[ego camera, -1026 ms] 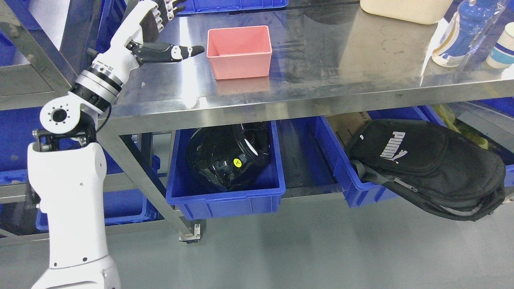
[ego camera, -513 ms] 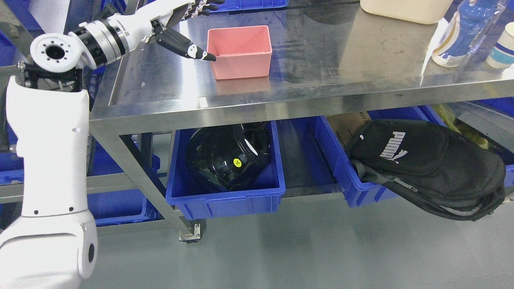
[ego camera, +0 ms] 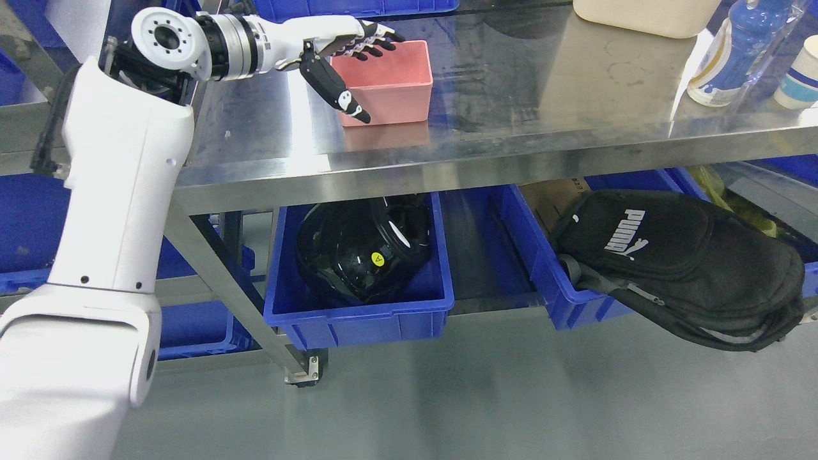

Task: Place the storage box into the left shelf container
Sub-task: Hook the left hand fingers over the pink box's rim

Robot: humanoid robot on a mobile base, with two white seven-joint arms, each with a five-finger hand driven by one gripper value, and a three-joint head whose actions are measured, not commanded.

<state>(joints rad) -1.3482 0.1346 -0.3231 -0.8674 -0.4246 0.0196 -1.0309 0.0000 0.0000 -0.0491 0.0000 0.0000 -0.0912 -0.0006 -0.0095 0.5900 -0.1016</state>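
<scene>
Looks like a warehouse or lab sorting area. Stainless-steel surface (ego camera: 511,147) on a frame with a caster (ego camera: 305,374), standing on smooth grey floor (ego camera: 486,396). Blue plastic bins (ego camera: 358,313) lined up on the shelf beneath, one with a black helmet (ego camera: 358,249), another with a black bag (ego camera: 684,268). More blue bins (ego camera: 192,326) on racks at left.

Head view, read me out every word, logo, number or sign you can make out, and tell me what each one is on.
"PUMA", white letters with a leaping cat logo, on the black bag hanging out of the right blue bin.
Yellow round sticker on the black helmet: a dark mark, too small to read.
Blue bottle label: too blurred to read.
Paper cup print: unreadable.
</scene>
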